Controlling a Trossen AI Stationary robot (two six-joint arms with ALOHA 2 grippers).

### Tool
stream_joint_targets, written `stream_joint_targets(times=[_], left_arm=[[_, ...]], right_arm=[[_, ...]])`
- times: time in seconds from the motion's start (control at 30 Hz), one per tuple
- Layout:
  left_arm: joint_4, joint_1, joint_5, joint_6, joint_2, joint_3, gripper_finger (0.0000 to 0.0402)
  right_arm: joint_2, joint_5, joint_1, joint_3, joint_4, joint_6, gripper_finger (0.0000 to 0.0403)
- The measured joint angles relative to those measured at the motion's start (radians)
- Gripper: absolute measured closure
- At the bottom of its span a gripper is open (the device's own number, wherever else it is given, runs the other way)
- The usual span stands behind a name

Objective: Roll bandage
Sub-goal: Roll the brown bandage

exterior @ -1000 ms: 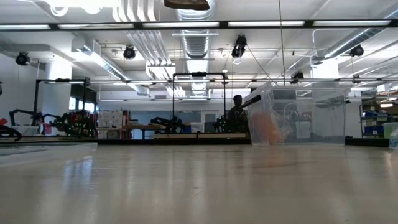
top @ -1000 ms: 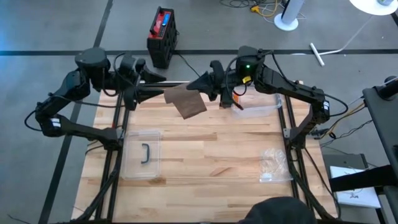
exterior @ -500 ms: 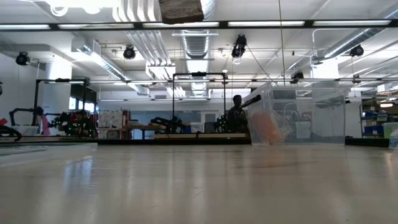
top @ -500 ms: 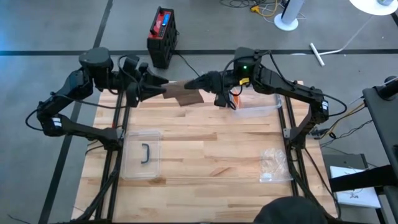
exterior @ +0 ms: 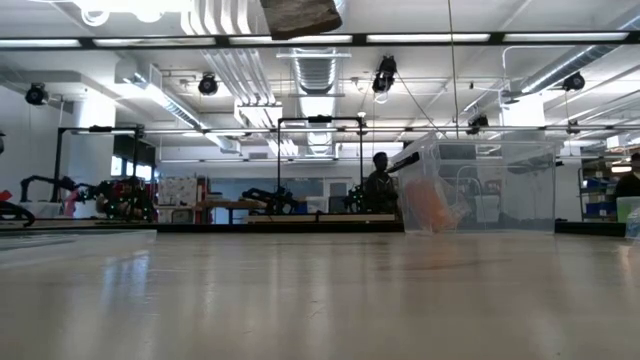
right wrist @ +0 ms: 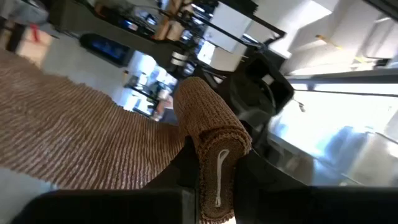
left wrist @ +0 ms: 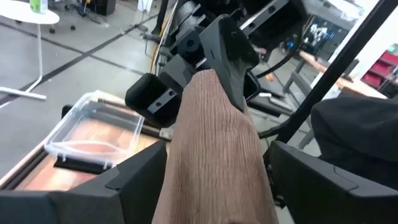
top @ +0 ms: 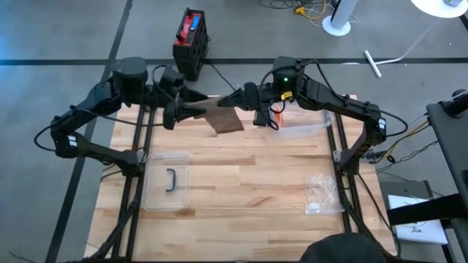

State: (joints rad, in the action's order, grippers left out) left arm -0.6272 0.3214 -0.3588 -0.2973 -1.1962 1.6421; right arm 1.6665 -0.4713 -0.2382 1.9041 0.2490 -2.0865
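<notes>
Meanwhile, above the table's far edge, the right gripper [top: 235, 98] clamped the bandage [top: 225, 117] by its rolled end, loose tail stretched between the left gripper's [top: 196, 103] spread fingers, probably to guide winding.

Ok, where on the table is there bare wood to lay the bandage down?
The wide middle strip between the clear lid and the plastic bag is bare. The back edge is crowded: the left gripper with open jaws, the right gripper shut on the bandage, and the clear bin beside them.
</notes>
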Motion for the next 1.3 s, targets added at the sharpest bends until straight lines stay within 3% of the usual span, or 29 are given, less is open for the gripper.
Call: stream_joint_targets(times=[0.43, 0.6, 0.83, 1.17, 1.3], left_arm=[[-0.084, 0.000, -0.123, 0.068, -0.045, 0.000, 0.0200], [-0.096, 0.000, -0.125, 0.112, -0.048, 0.000, 0.0262], [-0.108, 0.002, -0.122, 0.131, -0.029, 0.000, 0.0350], [-0.164, 0.003, -0.117, 0.133, -0.012, 0.000, 0.0333], [-0.185, 0.004, -0.021, 0.182, 0.015, 0.000, 0.0349]], right_arm=[[-0.002, 0.000, -0.013, 0.004, 0.024, 0.055, 0.0360], [-0.002, 0.003, -0.013, 0.005, 0.030, 0.135, 0.0349], [-0.002, 0.000, -0.013, 0.006, 0.060, 0.149, 0.0300], [-0.010, 0.003, -0.024, 0.006, 0.084, 0.147, 0.0267], [-0.035, 0.031, -0.039, 0.017, 0.099, 0.371, 0.0261]])
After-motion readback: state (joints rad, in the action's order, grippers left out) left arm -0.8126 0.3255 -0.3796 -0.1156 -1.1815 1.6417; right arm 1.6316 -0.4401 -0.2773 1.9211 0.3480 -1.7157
